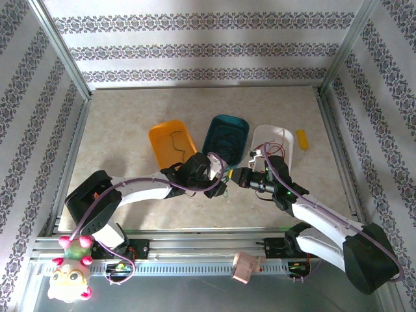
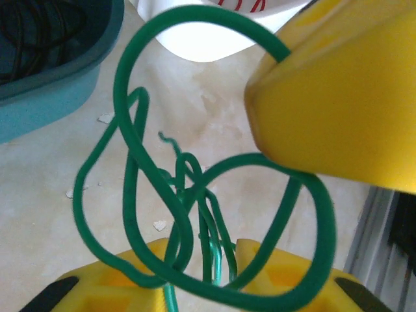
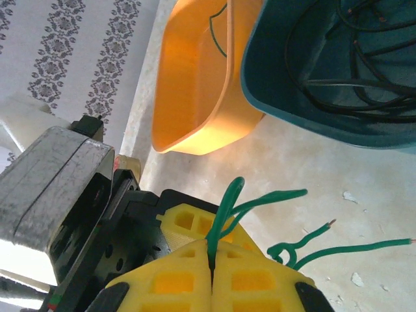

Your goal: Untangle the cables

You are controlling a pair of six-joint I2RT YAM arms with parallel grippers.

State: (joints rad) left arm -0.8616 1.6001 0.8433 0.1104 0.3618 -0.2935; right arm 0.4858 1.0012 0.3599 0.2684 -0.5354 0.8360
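A tangle of green cables [image 2: 195, 195] hangs in loops between my two grippers, just above the table in front of the bins. My right gripper [image 3: 212, 250] is shut on one green strand [image 3: 224, 214], its yellow pads pressed together. One of its fingers [image 2: 338, 91] looms at the upper right of the left wrist view. My left gripper [image 2: 214, 250] has its jaws narrowly apart, with several green strands running through the gap. From above, the left gripper [image 1: 220, 188] and right gripper [image 1: 235, 177] nearly touch. Two more green ends [image 3: 338, 250] trail to the right.
Three bins stand behind the grippers. The orange bin [image 1: 170, 144] holds a thin wire, the teal bin [image 1: 225, 140] black cables [image 3: 351, 71], and the white bin [image 1: 273, 144] red ones. A yellow piece [image 1: 301, 139] lies at the far right. Metal frame rails border the table.
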